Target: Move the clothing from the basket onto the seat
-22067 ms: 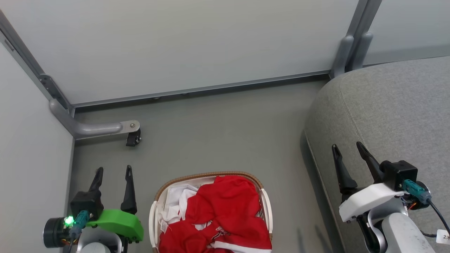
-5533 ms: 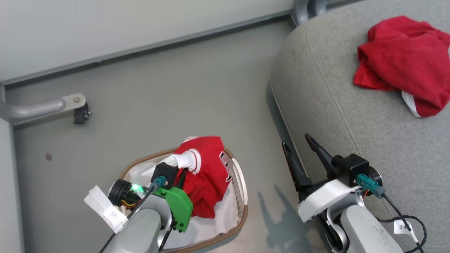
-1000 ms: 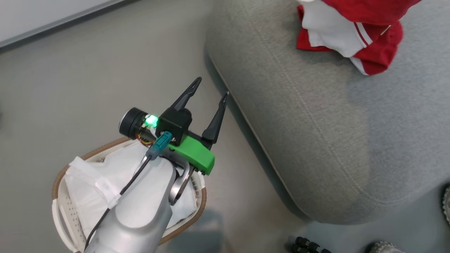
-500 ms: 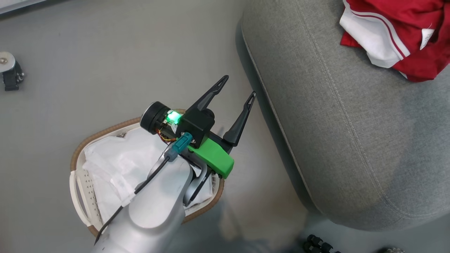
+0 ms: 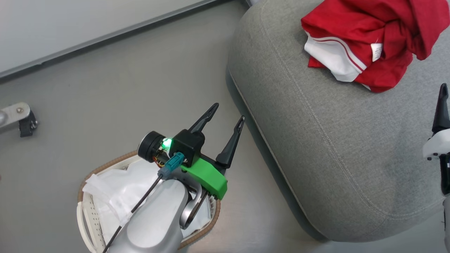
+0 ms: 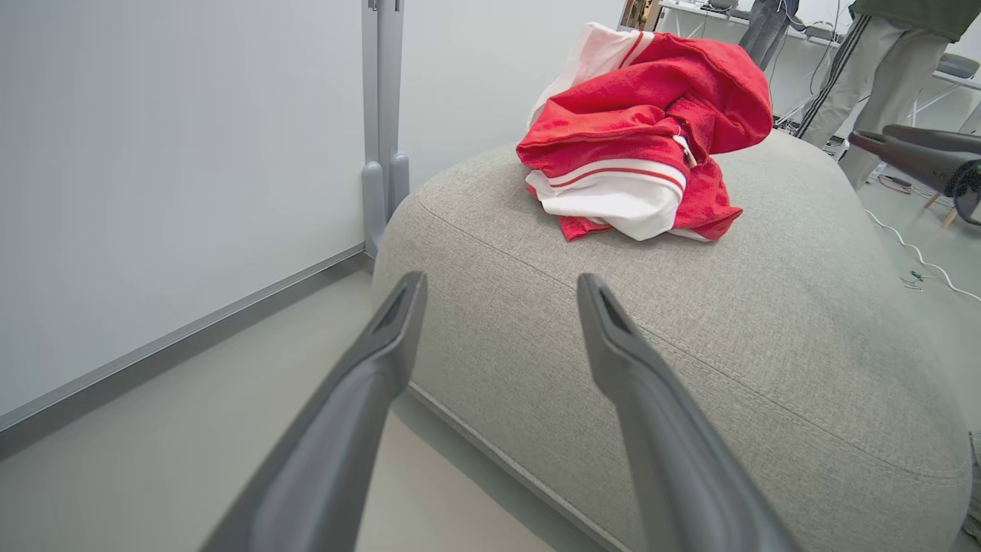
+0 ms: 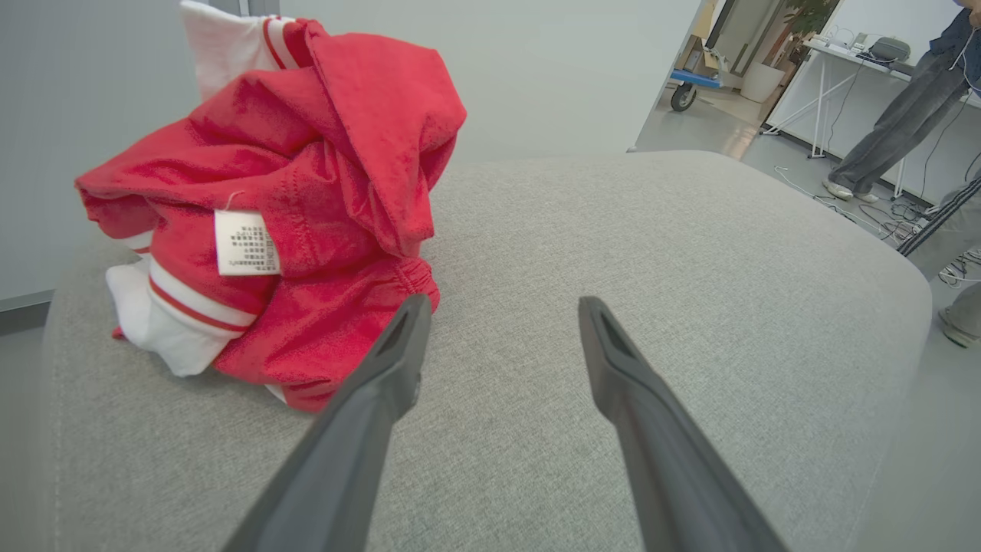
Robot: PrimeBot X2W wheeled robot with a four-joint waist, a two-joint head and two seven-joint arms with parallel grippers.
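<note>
Shows clothing (image 5: 365,35) heaped on the seat (image 5: 316,147). Shows left gripper (image 5: 229,111) spread beside the seat, right gripper (image 7: 503,304) spread above it.

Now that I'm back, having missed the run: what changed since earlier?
Both pieces of clothing went from the basket onto the seat, piled together. The left gripper, earlier gripping one piece, is open and empty; so is the right gripper. Unchanged: white liner in the basket.
</note>
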